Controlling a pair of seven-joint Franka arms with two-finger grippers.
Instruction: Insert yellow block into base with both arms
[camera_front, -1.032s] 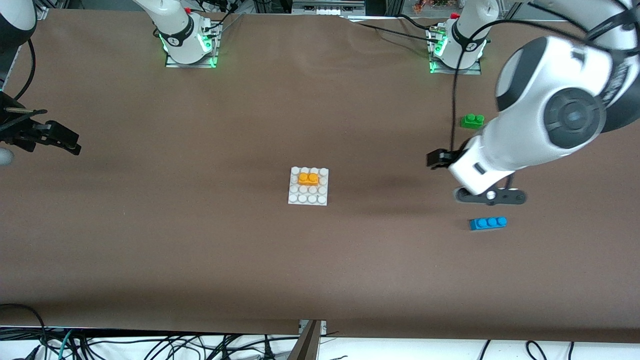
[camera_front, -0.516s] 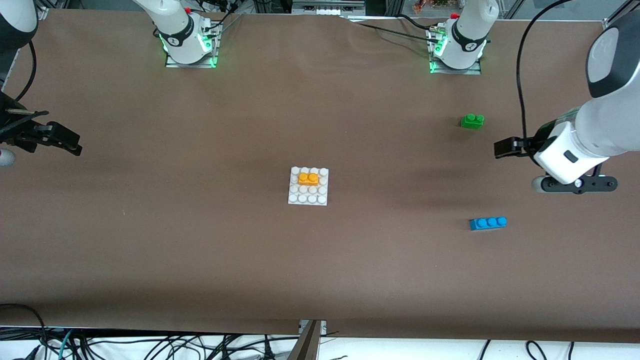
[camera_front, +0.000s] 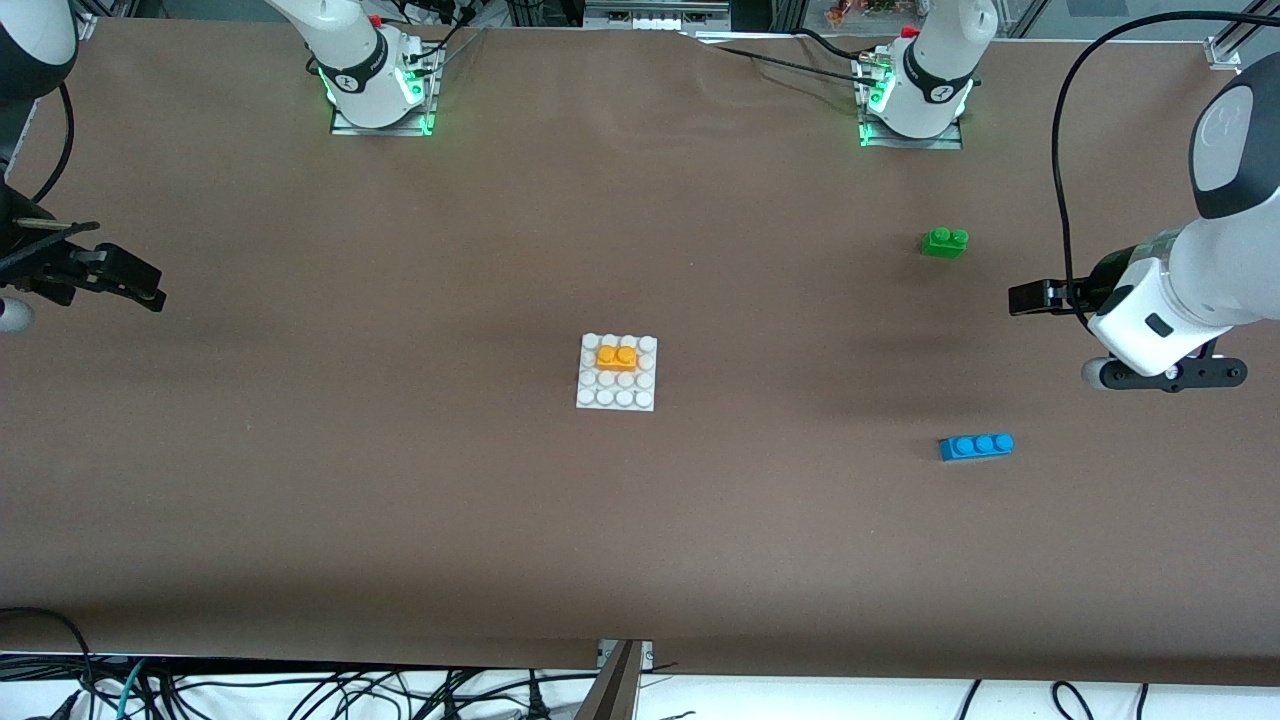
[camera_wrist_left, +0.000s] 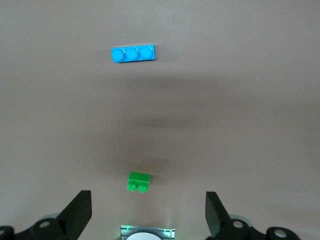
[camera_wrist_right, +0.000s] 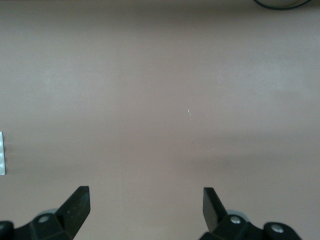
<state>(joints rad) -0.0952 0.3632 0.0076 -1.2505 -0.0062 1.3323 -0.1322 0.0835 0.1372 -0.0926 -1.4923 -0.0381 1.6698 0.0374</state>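
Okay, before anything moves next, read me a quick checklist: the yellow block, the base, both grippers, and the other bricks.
1. Yellow block seated on the base: ok; it sits on the studs in the second row from the robots' edge, looking level.
2. Base flat on the table: ok.
3. Left gripper empty: ok; fingers open, held above the table near the left arm's end.
4. Right gripper empty: ok; fingers open over bare table near the right arm's end.
5. Green brick and blue brick apart from the base: ok.
6. Block pressed fully down: cannot tell.
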